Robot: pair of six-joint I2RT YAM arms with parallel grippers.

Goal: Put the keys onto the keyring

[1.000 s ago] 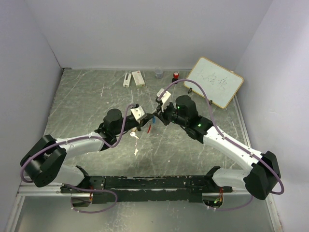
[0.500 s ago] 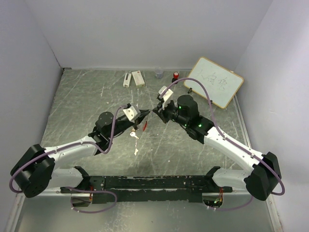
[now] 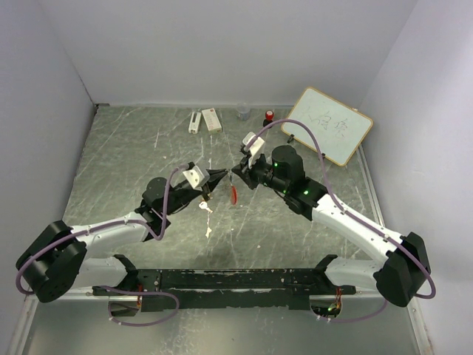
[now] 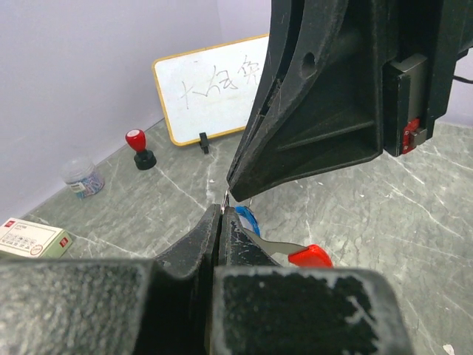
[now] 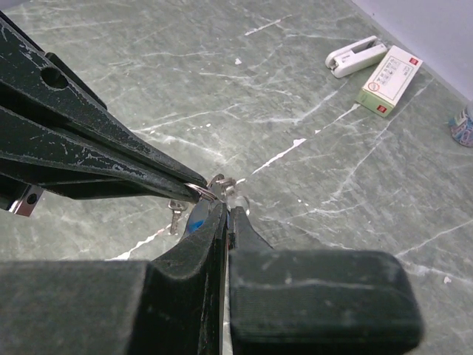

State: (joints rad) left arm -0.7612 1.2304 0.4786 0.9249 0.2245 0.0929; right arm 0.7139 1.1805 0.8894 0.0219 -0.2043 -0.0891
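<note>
1. Keyring (image 3: 233,185) hung at frame centre, between both claws' meeting tips, red tag (image 3: 234,196) dangling below.
2. Left gripper (image 3: 220,176) and right gripper (image 3: 236,174) were each clenched on its wire loop.
3. Two keys (image 3: 205,208) lay on the table (image 3: 133,148), just lower left of the claws.

The keyring (image 4: 238,209) wire is mostly hidden where the right hand (image 4: 235,194) meets the left hand (image 4: 221,214), its red tag partly behind the left finger, the jar (image 5: 463,126) is cut off, and from above the keys (image 3: 207,209) are too small to tell apart.
</note>
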